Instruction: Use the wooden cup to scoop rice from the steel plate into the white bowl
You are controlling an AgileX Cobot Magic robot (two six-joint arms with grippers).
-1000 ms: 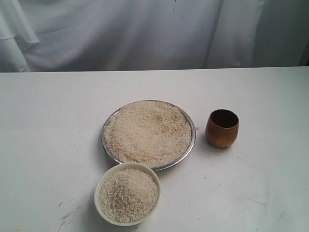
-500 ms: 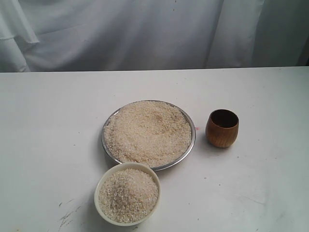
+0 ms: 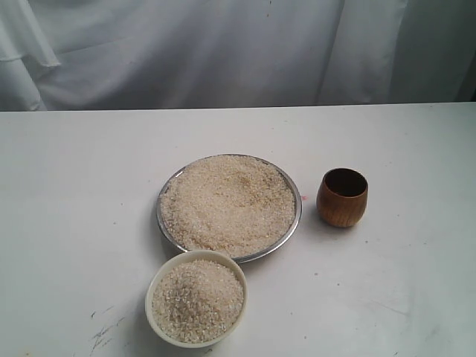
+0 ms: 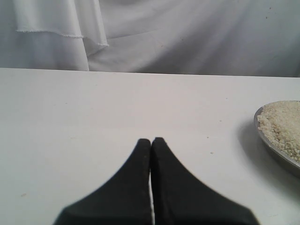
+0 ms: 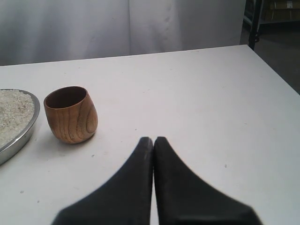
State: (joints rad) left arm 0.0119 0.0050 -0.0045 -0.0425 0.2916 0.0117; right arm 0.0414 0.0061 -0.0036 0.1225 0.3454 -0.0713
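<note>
See wide, shallow round shiny steel plate (image 3: 300, 202) mid white tabletop (image 3: 74, 186), covered almost rim to rim with loose pale beige-white uncooked rice (image 3: 227, 204). Find small round thick-rimmed cream-white bowl (image 3: 148, 301) just in front of steel plate, camera side, slightly left of its centre; can't tell whether touching its rim or just short of it. Note white bowl also holding rice, mounded to about rim level. Spot small barrel-shaped reddish-brown wooden cup (image 3: 342, 199) right of steel plate, upright, mouth up, near the rim but clearly apart from it. Can't read cup contents, inside just dark.

Read left end effector (image 4: 150, 140) as pressed together, with black fingers (image 4: 136, 178) meeting tip to tip, pinching nothing. Place it over bare tabletop, with steel plate edge and some rice in its wrist view, apart from the tips.

Read right end effector (image 5: 153, 139) the same way, with fingers (image 5: 178, 183) pressed together and nothing between them. Place it over bare tabletop too, wooden cup near and ahead of the tips but not touching, steel plate edge just left of the cup.

Have white draped cloth (image 3: 223, 52) behind far tabletop edge. Spot a few dark scuff marks (image 3: 104, 327) on tabletop left of white bowl.
</note>
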